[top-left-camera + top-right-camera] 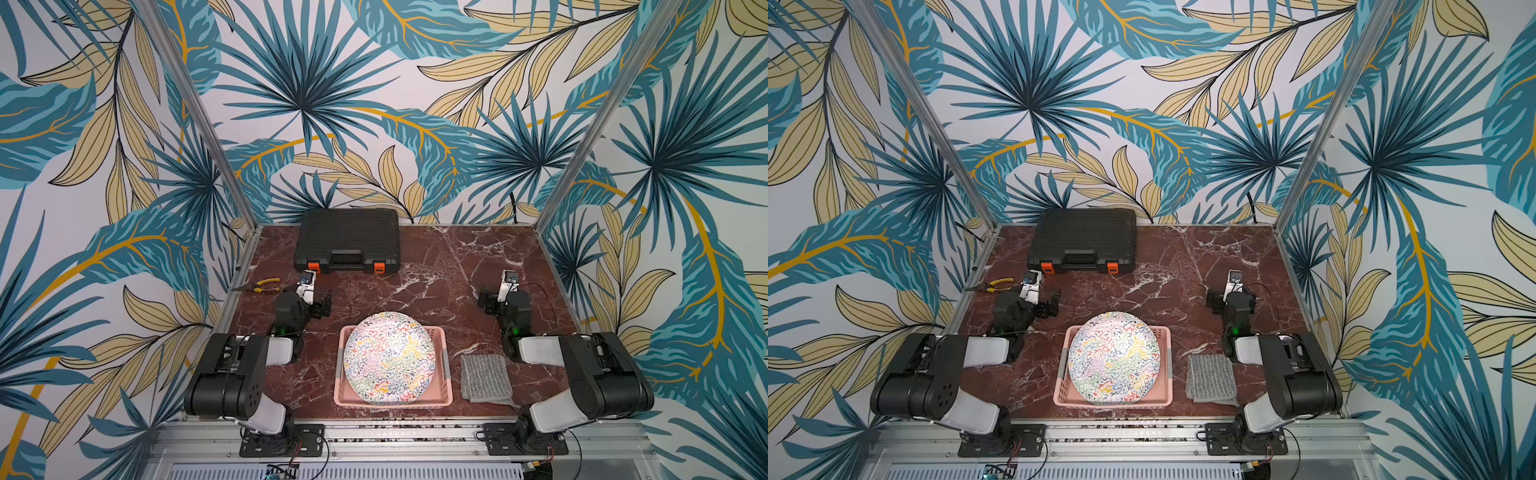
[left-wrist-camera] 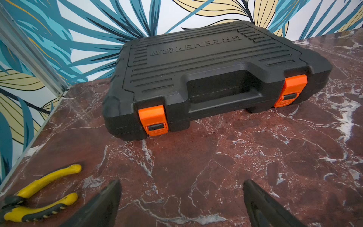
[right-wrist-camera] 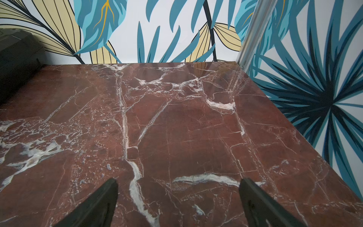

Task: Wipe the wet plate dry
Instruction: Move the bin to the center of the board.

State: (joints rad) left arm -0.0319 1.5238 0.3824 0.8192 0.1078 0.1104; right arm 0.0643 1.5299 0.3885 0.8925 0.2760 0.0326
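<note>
Fingers [image 1: 327, 302] idle in a top view: plate [image 1: 390, 357] in the basket [image 1: 438, 331] lies five o'clock from the left gripper [image 1: 321, 308], seven from the right gripper [image 1: 486, 302]; cloth [image 1: 484, 378] at six, nearest the right. Left wrist: wide, empty, facing toolbox [image 2: 206, 78]. Right wrist: wide, empty.

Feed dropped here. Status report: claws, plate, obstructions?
Left claw open, right claw open, both empty. Plate sits in pink basket, cloth beside it. Nothing blocking.

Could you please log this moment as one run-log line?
left pincer: open, empty | right pincer: open, empty | plate: in pink basket | cloth: untouched
</note>
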